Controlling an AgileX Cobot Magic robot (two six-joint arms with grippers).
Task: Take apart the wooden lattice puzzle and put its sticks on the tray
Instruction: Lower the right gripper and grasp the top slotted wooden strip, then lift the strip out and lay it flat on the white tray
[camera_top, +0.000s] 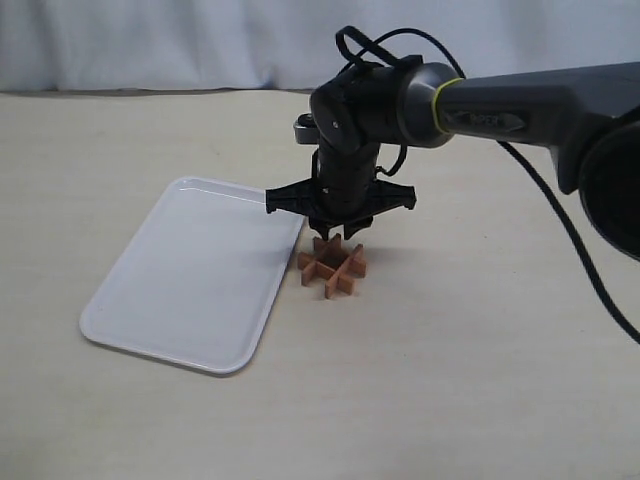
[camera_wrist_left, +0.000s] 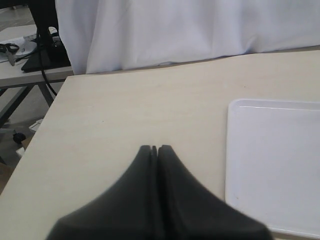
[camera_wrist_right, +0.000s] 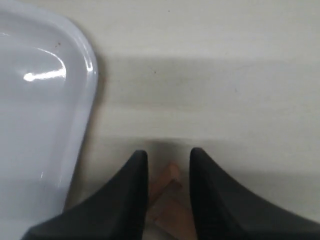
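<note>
On the pale worktop (camera_top: 450, 380), a white tray (camera_top: 180, 290) is lying flat. Just beside its right edge, the small wooden puzzle (camera_top: 332, 266) is sitting assembled. The right gripper (camera_top: 338, 234) is hanging right over it, partly open, straddling one stick (camera_wrist_right: 170, 176). The left gripper (camera_wrist_left: 154, 150) is resting closed, empty.
</note>
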